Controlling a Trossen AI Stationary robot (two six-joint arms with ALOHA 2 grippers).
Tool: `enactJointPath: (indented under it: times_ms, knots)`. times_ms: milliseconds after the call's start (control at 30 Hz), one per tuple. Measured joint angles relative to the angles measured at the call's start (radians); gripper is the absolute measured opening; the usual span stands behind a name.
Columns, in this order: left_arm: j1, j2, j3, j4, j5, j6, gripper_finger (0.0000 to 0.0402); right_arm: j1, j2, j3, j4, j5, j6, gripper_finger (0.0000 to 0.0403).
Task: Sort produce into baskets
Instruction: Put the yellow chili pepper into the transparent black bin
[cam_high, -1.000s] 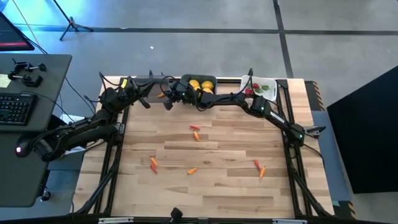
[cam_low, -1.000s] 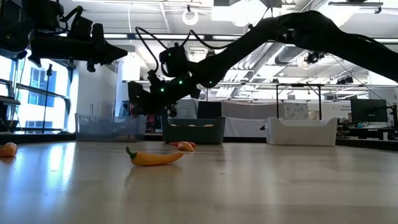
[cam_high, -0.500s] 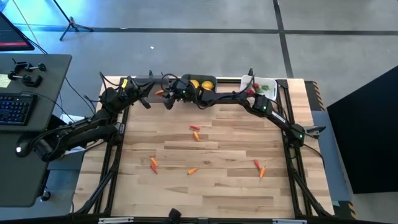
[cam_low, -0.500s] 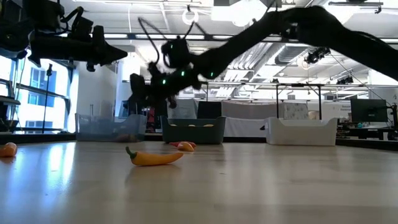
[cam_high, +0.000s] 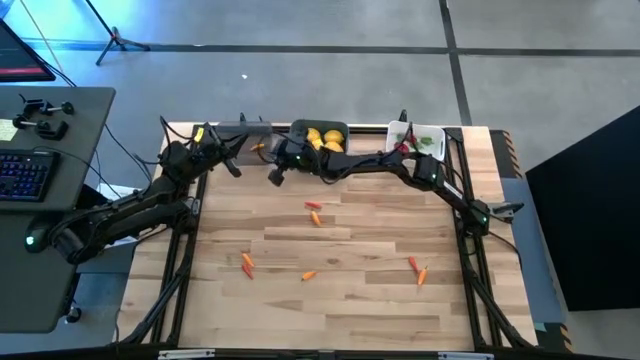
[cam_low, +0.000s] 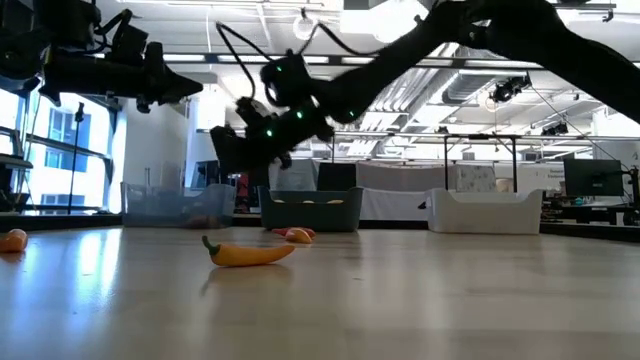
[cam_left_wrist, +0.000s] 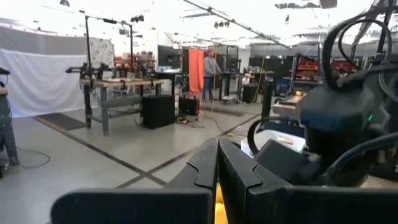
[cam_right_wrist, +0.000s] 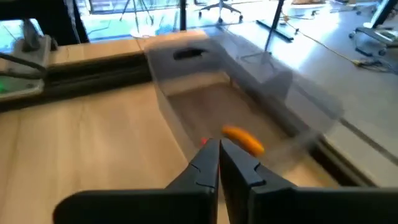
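Observation:
My right gripper (cam_high: 274, 178) hangs shut and empty over the table just in front of the clear-grey bin (cam_high: 248, 133). It also shows in the right wrist view (cam_right_wrist: 218, 149). One orange chili pepper lies on the floor of that bin (cam_right_wrist: 205, 93). The dark teal bin (cam_high: 320, 128) holds yellow lemons (cam_high: 322, 138). The white bin (cam_high: 428, 132) holds red and green bits. My left gripper (cam_high: 234, 167) waits shut and raised at the table's far left (cam_left_wrist: 217, 155). Several chili peppers lie loose on the table, such as one at the middle (cam_high: 315, 212).
Loose chili peppers lie at the near left (cam_high: 247, 263), near middle (cam_high: 310, 274) and near right (cam_high: 416, 268). In the low view one chili pepper (cam_low: 248, 253) lies close to the camera. The three bins stand in a row along the far edge. A desk with a keyboard (cam_high: 25, 170) stands left of the table.
My right gripper has drawn back from over the clear-grey bin toward the table's near edge. The orange chili pepper that was beside its fingers now lies in that bin.

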Motion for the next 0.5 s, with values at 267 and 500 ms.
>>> enactJointPath:
  times_ms: [267,500]
  knots:
    - [-0.03,-0.015,0.028,-0.143,0.112,-0.024,0.0,0.028,-0.23,-0.425,0.23,0.025,0.072,0.0]
    - [-0.177,-0.015,0.182,-0.481,0.127,0.06,0.0,0.069,-0.502,-0.775,0.274,0.12,0.088,0.0]
